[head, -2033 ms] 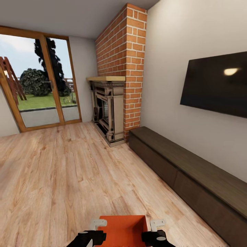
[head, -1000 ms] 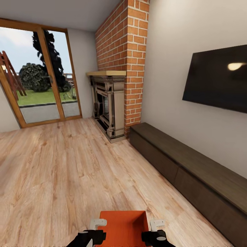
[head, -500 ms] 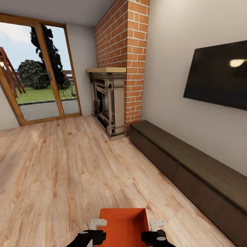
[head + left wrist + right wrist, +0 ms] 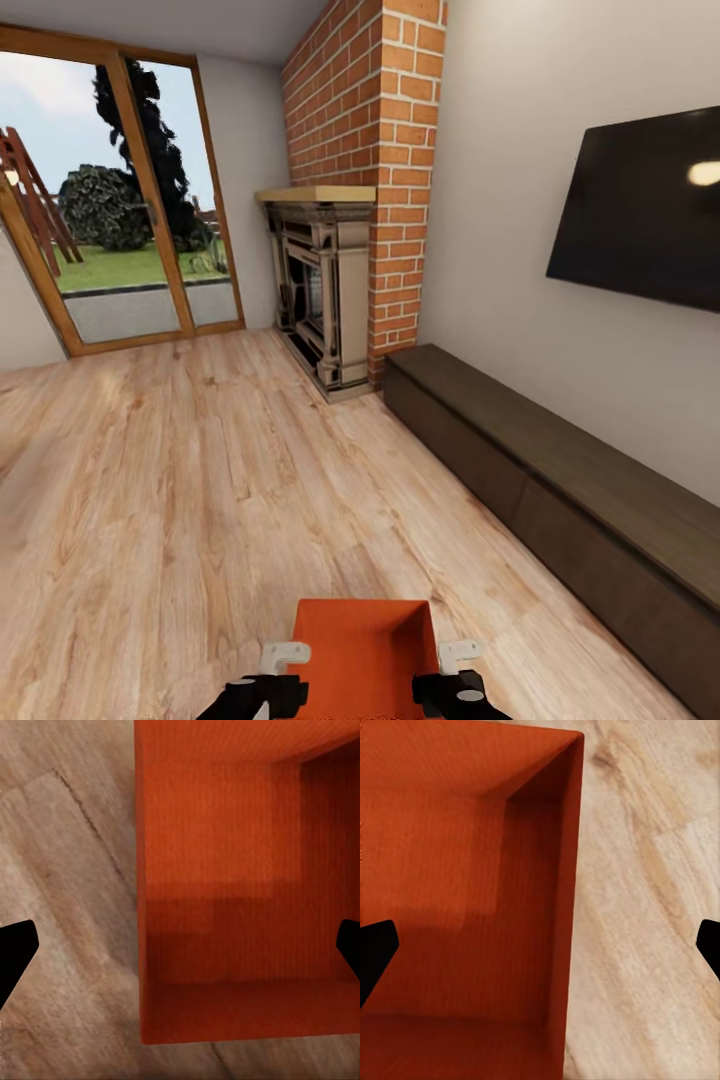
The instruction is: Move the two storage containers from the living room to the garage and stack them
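So, orange storage container (image 4: 362, 655) sits between left gripper (image 4: 283, 660) and right gripper (image 4: 457, 660), nothing inside. Both grippers' fingers spread wide, straddling a side wall each; actual contact unclear.

A home living room: a red brick fireplace (image 4: 345, 230) stands at the upper middle, a wall-mounted black TV (image 4: 640, 220) at the right above a long low dark cabinet (image 4: 560, 490), wood-framed glass doors (image 4: 120, 200) at the upper left, and light wood plank flooring (image 4: 180, 500).
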